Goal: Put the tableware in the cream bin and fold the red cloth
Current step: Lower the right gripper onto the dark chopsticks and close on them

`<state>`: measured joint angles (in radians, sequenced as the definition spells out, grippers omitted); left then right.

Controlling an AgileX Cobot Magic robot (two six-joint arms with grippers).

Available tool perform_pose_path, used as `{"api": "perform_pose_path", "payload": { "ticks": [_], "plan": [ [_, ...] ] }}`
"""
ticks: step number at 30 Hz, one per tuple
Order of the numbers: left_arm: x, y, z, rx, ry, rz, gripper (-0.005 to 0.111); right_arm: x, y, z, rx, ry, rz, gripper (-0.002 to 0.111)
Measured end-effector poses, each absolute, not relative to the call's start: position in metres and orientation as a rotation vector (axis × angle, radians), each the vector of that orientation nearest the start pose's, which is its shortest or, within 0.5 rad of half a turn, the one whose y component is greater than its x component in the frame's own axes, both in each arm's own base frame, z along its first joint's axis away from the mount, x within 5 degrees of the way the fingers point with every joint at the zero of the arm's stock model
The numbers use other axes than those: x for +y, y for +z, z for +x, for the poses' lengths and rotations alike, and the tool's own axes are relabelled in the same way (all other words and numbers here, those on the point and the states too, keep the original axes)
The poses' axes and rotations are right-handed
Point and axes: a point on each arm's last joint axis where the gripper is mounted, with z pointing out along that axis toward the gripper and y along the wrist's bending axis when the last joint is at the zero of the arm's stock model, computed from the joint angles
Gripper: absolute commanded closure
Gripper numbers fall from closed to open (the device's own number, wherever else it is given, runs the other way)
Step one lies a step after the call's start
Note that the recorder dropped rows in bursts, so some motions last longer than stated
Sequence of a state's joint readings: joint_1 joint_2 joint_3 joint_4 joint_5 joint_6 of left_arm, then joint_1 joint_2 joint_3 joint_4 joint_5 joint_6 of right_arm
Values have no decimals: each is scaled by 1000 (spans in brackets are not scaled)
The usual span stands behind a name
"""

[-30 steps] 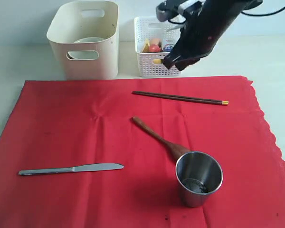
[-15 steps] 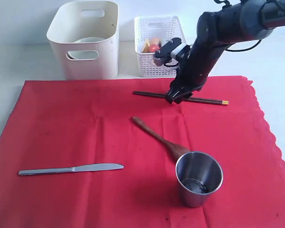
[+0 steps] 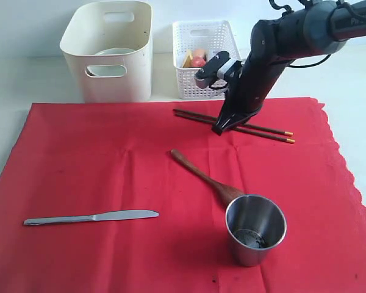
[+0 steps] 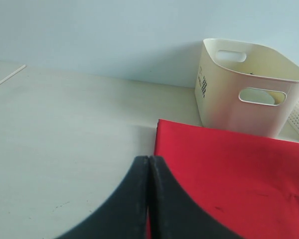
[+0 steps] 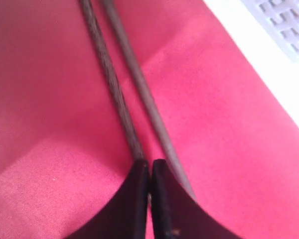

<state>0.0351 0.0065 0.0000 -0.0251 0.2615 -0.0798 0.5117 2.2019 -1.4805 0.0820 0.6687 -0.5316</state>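
Pale tabletop (image 3: 354,79), with the large bright red fabric cloth (image 3: 110,159) spread flat over it. The tall cream plastic bin (image 3: 110,55) stands beyond the far edge, well apart from the work. Left gripper (image 4: 148,189) is closed and empty, near the cloth's edge. Right gripper (image 3: 222,127) is nearly closed at the two dark, thin chopsticks (image 3: 268,129), which lie splayed; cannot tell if it has a pinch. Risk: jaws catch one stick, or only cloth, so the other is left behind.

I see my right gripper (image 3: 222,129) tip down at the dark chopsticks (image 3: 262,130), which lie splayed on the red cloth (image 3: 79,159). The wooden spoon (image 3: 201,177) touches the steel cup (image 3: 255,229).
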Motion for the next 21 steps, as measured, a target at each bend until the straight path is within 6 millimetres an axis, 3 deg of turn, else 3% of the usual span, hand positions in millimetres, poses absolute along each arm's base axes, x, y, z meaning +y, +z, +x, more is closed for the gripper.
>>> {"api": "perform_pose_path", "payload": {
  "ticks": [16,21],
  "plan": [
    [1,189,56,1748,-56,-117,105,217,110,376,2553,86,-1371,108],
    [1,189,56,1748,-56,-117,105,216,113,375,2557,83,-1378,96]
  ]
}}
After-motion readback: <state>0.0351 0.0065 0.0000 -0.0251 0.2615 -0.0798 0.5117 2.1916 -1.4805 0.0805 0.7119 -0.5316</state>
